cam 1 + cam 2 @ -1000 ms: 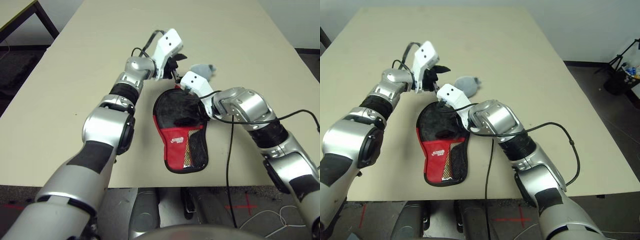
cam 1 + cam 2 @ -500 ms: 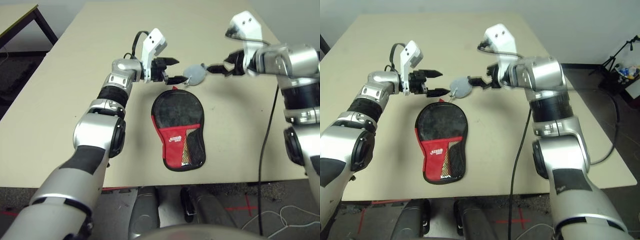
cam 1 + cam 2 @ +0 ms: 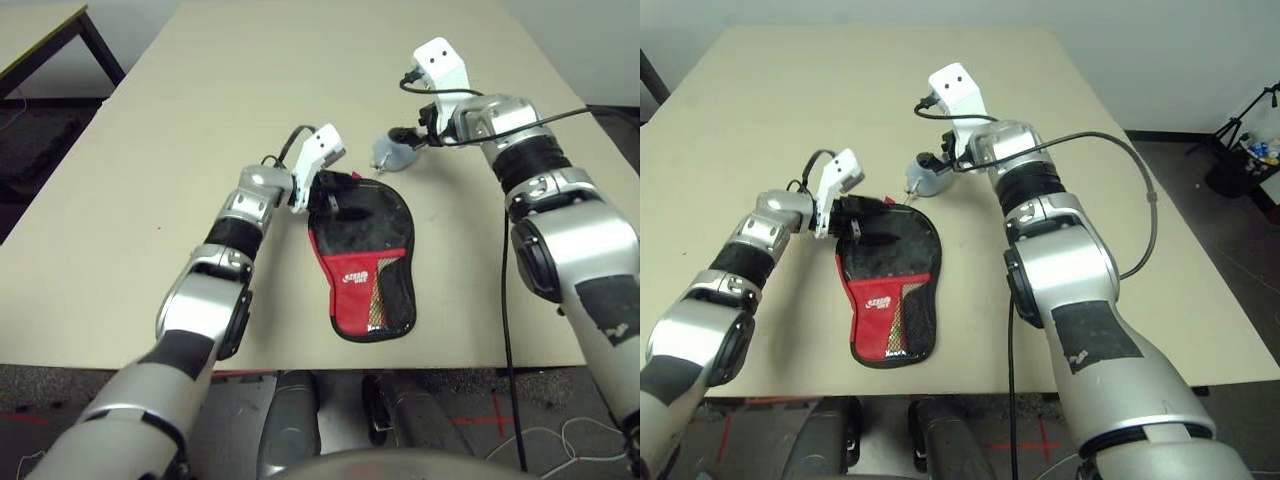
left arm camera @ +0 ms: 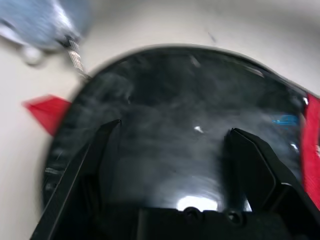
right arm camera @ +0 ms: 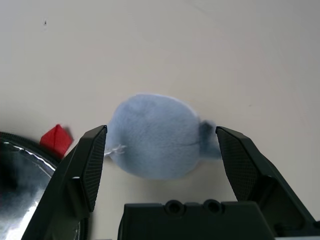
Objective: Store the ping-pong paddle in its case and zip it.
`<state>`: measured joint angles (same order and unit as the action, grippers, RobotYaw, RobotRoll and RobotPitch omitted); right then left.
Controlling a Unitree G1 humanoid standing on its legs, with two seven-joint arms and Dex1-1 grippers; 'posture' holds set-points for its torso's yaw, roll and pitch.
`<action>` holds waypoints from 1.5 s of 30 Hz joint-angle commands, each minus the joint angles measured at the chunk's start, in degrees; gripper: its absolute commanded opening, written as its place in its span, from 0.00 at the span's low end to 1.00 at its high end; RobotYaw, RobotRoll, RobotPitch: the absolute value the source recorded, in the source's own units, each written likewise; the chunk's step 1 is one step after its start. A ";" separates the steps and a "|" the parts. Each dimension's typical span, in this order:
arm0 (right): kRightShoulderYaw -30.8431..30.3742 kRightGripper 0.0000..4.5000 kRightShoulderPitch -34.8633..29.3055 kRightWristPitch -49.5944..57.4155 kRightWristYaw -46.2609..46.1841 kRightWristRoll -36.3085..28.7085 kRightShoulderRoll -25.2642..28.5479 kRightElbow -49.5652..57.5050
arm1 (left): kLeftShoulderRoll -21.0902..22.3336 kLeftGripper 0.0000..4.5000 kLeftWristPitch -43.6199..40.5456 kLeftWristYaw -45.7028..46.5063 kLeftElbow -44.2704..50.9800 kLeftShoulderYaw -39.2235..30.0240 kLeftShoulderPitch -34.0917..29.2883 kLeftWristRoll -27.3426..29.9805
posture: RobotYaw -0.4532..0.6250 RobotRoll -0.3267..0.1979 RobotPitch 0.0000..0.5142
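The case (image 3: 362,262) looks soft and light; the puff (image 5: 155,135) on its zipper offers grip. Both hands, left (image 4: 172,135) and right (image 5: 160,150), are spread.

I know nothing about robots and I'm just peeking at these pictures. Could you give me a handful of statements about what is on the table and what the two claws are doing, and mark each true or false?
1. The ping-pong paddle lies inside the case. True.
2. The right gripper is clamped on the grey fuzzy ball. False: its fingers stand open on either side of the ball, with gaps showing.
3. The left gripper is open over the round end of the case. True.
4. The case stands upright on the table. False: it lies flat.
5. The grey fuzzy ball sits beside the handle end of the case. False: it sits off the round end, far from the handle end.
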<state>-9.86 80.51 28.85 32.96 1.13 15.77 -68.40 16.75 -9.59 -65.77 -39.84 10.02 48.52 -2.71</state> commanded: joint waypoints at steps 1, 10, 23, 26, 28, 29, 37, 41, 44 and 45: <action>0.54 1.00 1.07 -2.11 0.19 1.70 -0.92 -2.65 | -0.05 0.99 -4.97 0.62 7.26 3.34 -5.14 -0.60 | 0.59 0.62 0.36; 1.00 1.00 0.63 -6.03 -2.43 4.45 -3.67 -6.21 | 0.15 0.99 -13.03 3.20 19.69 6.16 -11.23 0.83 | 0.64 0.62 0.43; -1.57 0.88 -1.85 -10.76 -6.00 11.67 -4.07 -8.18 | 2.00 1.00 -15.96 5.09 23.29 8.27 -12.14 1.60 | 0.66 0.62 0.45; -2.34 0.67 -2.33 -11.02 -5.67 13.48 -3.50 -8.31 | 2.23 1.00 -15.78 5.28 22.73 9.11 -11.82 1.35 | 0.65 0.62 0.44; -2.57 0.53 -2.66 -10.80 -5.27 14.14 -3.12 -8.38 | 2.27 1.00 -15.53 5.60 21.71 9.58 -11.24 0.98 | 0.65 0.62 0.43; -2.59 0.46 -2.82 -10.73 -5.12 14.34 -2.95 -8.38 | 2.31 1.00 -15.31 5.84 21.02 9.88 -10.85 0.65 | 0.64 0.62 0.42; -1.88 0.04 -3.03 -10.19 -5.34 14.73 0.37 -8.05 | 1.31 1.00 -12.30 7.37 13.62 12.30 -6.36 -1.08 | 0.61 0.62 0.36; -1.58 0.04 -3.80 -9.45 -4.99 14.51 3.20 -7.55 | 0.50 1.00 -11.43 9.19 8.96 12.92 -4.00 -2.11 | 0.59 0.62 0.33; -1.08 0.04 -4.83 -8.90 -4.57 13.99 4.78 -7.03 | 0.29 1.00 -10.20 10.07 5.74 13.59 -2.80 -2.71 | 0.57 0.62 0.31; -0.89 0.04 -5.06 -8.74 -4.56 13.81 5.12 -6.89 | 0.16 1.00 -9.89 10.26 4.87 13.67 -2.47 -2.68 | 0.57 0.62 0.30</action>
<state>-11.13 76.89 17.95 29.42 14.05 17.45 -74.65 15.45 -18.11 -57.85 -28.95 21.42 48.28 -0.45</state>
